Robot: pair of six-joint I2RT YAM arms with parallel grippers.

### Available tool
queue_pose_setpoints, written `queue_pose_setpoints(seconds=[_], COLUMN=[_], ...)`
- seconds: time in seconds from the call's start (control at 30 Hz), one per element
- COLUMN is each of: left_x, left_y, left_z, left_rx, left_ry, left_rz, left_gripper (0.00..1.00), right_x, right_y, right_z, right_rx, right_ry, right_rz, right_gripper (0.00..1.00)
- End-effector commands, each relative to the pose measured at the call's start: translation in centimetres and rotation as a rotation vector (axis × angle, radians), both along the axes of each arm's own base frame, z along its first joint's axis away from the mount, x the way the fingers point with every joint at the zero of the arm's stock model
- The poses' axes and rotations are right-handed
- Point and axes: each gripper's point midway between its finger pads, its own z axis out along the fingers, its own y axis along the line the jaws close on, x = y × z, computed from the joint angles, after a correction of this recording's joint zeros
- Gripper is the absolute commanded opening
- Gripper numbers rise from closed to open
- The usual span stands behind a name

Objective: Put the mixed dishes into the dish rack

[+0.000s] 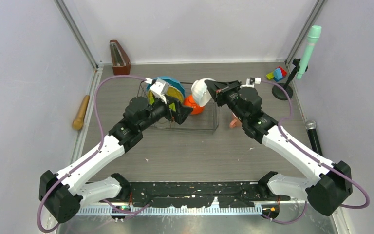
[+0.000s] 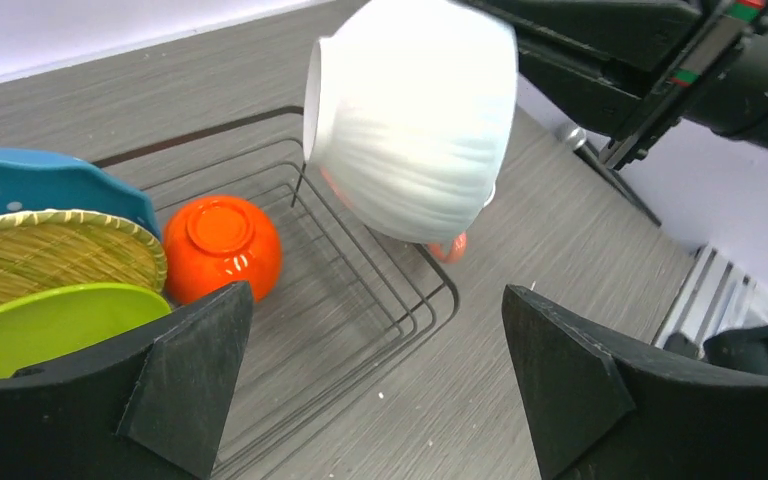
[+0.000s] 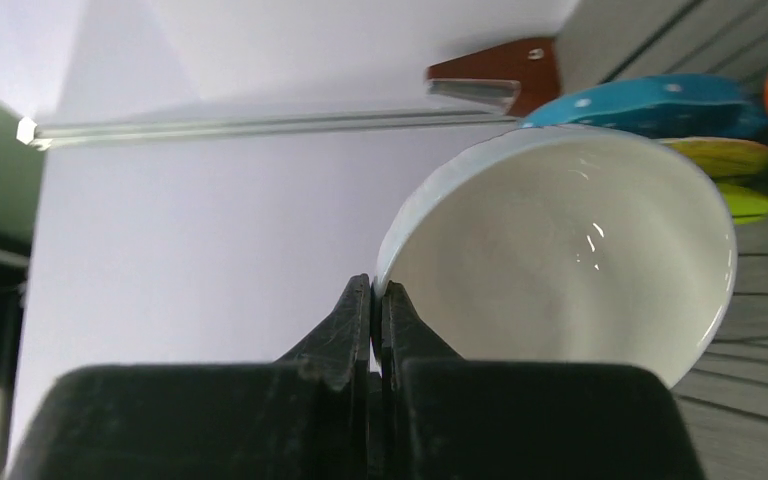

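My right gripper is shut on the rim of the white bowl and holds it tilted on its side above the right end of the dish rack. The bowl fills the right wrist view and hangs in the left wrist view. In the rack stand the blue dotted plate, the yellow woven-look plate and the lime green plate, with the orange bowl upside down beside them. My left gripper is open and empty over the rack's middle. The pink mug lies right of the rack, partly hidden. The grey-blue cup is out of view.
A wooden rolling pin lies at the left edge. Coloured toy blocks sit at the back right by a black stand with a green microphone. A brown metronome stands at the back left. A black microphone lies at the right.
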Motion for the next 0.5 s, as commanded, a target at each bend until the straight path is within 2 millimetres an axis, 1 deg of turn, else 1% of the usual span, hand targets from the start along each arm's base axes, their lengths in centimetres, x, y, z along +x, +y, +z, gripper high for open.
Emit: queue_pose_setpoints(seconds=[0.0,0.07,0.13,0.17,0.2,0.23,0.27,0.3,0.33,0.37,0.4,0.43,0.47], left_x=[1.4,1.6,1.7,1.8,1.9,2.2,2.2,2.5,2.9,3.3,3.7,4.1,4.5], left_y=[1.3,2.0,2.4,2.6,2.7,2.9,3.0,3.1,3.2,3.3,3.4,3.5,3.7], left_z=[3.6,3.9,4.6,5.0,5.4,5.7,6.2,6.4,6.5,6.5,6.6,6.9,7.4], left_rx=[-0.201,-0.294,-0.428,-0.499,-0.571,-0.636,-0.695,-0.762,-0.785,-0.819,-0.856,-0.913,-0.967], left_ry=[0.059,0.193,0.318,0.372,0.43,0.475,0.52,0.574,0.582,0.617,0.642,0.678,0.69], left_rz=[0.113,0.115,0.066,0.028,-0.009,-0.039,-0.088,-0.114,-0.131,-0.141,-0.152,-0.166,-0.183], left_gripper=[0.99,1.0,1.0,1.0,1.0,0.99,0.99,0.99,0.99,0.99,0.99,0.99,0.99], right_x=[-2.3,-2.6,-2.3,-2.3,-2.0,-1.8,-1.6,-1.9,-2.3,-2.7,-1.9,-3.0,-2.6], right_y=[-0.2,-0.1,-0.8,-1.0,-1.5,-1.9,-2.3,-2.6,-2.7,-2.7,-2.0,-2.1,-1.0], right_z=[12.9,13.2,13.4,13.8,13.7,14.3,14.1,15.3,15.8,16.8,16.0,17.6,16.7], right_rx=[0.24,0.2,0.173,0.194,0.194,0.247,0.263,0.339,0.353,0.416,0.455,0.486,0.486], right_ry=[-0.464,-0.51,-0.557,-0.584,-0.596,-0.629,-0.645,-0.713,-0.761,-0.826,-0.799,-0.875,-0.846], right_rz=[0.064,0.1,0.126,0.139,0.161,0.177,0.204,0.233,0.281,0.331,0.395,0.438,0.496], right_gripper=[0.0,0.0,0.0,0.0,0.0,0.0,0.0,0.0,0.0,0.0,0.0,0.0,0.0])
